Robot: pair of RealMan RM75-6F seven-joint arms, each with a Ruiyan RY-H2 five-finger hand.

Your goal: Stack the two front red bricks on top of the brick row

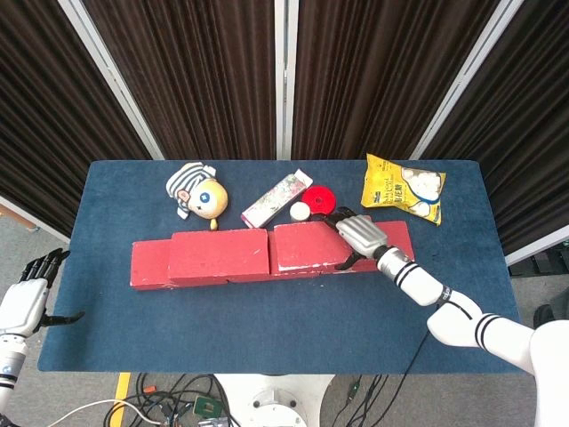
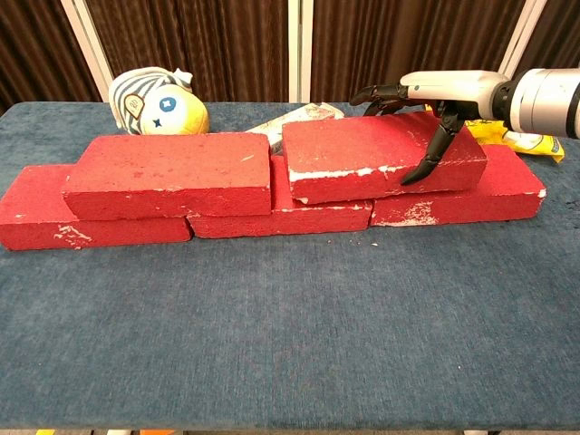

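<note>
The right hand (image 2: 426,113) grips the right-hand upper brick (image 2: 381,169) from above, thumb on its front face and fingers over its back edge to steady it on the brick row (image 2: 272,217); beside it lies the left upper brick (image 2: 168,174), nearly touching; the left hand (image 1: 27,298) hangs open, well off the bench (image 2: 290,335).

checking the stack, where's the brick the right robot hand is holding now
In the chest view the right robot hand grips the upper right brick atop the brick row, close beside the upper left brick.
</note>
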